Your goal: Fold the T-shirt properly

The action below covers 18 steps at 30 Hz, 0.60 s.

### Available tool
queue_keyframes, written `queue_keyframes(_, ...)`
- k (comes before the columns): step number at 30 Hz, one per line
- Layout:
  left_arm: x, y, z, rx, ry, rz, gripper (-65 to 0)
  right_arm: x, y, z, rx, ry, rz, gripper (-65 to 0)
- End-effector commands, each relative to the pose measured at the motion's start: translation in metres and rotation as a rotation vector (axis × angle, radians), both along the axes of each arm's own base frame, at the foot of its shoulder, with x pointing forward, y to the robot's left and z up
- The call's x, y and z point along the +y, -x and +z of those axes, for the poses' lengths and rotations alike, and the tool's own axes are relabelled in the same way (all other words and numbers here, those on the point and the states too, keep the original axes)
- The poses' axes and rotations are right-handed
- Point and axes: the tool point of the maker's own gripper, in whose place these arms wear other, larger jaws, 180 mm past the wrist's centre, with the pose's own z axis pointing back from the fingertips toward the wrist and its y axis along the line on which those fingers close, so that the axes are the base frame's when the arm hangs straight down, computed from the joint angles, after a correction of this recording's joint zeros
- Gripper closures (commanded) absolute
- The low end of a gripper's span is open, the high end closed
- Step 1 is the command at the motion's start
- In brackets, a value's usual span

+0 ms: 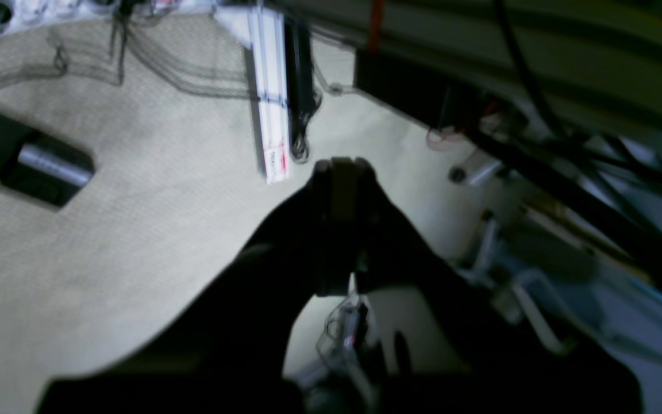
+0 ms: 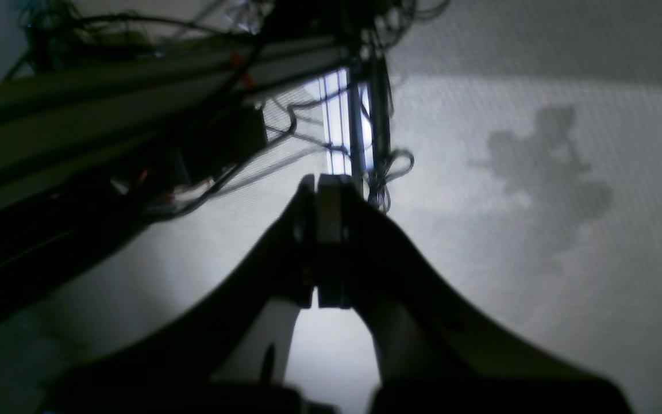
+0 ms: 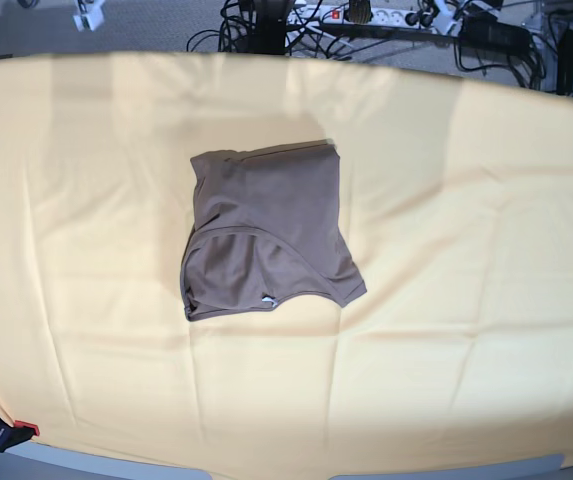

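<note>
The taupe-brown T-shirt (image 3: 266,232) lies folded into a compact, roughly square bundle near the middle of the table in the base view, with a small white tag at its lower edge. Neither arm shows in the base view. My left gripper (image 1: 342,168) is shut with nothing between its fingers and looks down at pale carpet beside the table frame. In the right wrist view my right gripper (image 2: 326,183) is shut and empty too, over grey carpet. Neither wrist view shows the T-shirt.
A large pale-yellow cloth (image 3: 466,250) covers the whole table. Cables and a power strip (image 3: 366,15) lie on the floor behind the table. An orange clamp (image 3: 11,431) grips the front left corner. Table frame bars and cables (image 2: 135,115) fill the wrist views.
</note>
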Motion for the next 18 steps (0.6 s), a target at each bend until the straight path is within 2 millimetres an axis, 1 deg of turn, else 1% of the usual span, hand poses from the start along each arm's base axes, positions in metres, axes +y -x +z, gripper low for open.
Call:
queue_keyframes(1,0.008,0.0,-0.008,-0.005,-0.023,0.005,0.0,0.002,0.0,-0.005,-0.008,-0.002,0.028,0.0)
queue_keyframes(3,0.012,-0.003,-0.032,-0.031,-0.083,0.039,0.0,0.012,-0.002,-0.024,-0.01,0.006,0.086,0.0)
queue_keyframes(6,0.023,-0.016,-0.063,-0.116,-0.248,0.105,0.0,0.006,-0.004,-0.054,-0.01,0.134,0.1,0.0)
queue_keyframes(8,0.021,-0.022,-0.077,-0.147,-0.332,0.126,0.0,0.005,0.0,-0.069,0.0,0.206,0.15,0.0)
queue_keyframes(10,0.007,-0.024,-0.085,-0.144,-0.355,0.119,0.0,0.009,0.008,-0.08,0.013,0.267,0.243,0.0)
queue_keyframes(12,-0.016,-0.026,-0.089,-0.144,-0.328,0.083,0.0,0.015,0.009,-0.086,0.0,0.315,0.31,0.0)
queue_keyframes(15,-0.047,-0.021,-0.089,-0.14,-0.276,0.04,0.0,0.028,0.011,-0.088,-0.006,0.327,0.33,0.0)
queue_keyframes(18,-0.06,-0.013,-0.091,-0.127,-0.287,0.047,0.0,0.034,0.01,-0.088,-0.014,0.307,0.334,0.0)
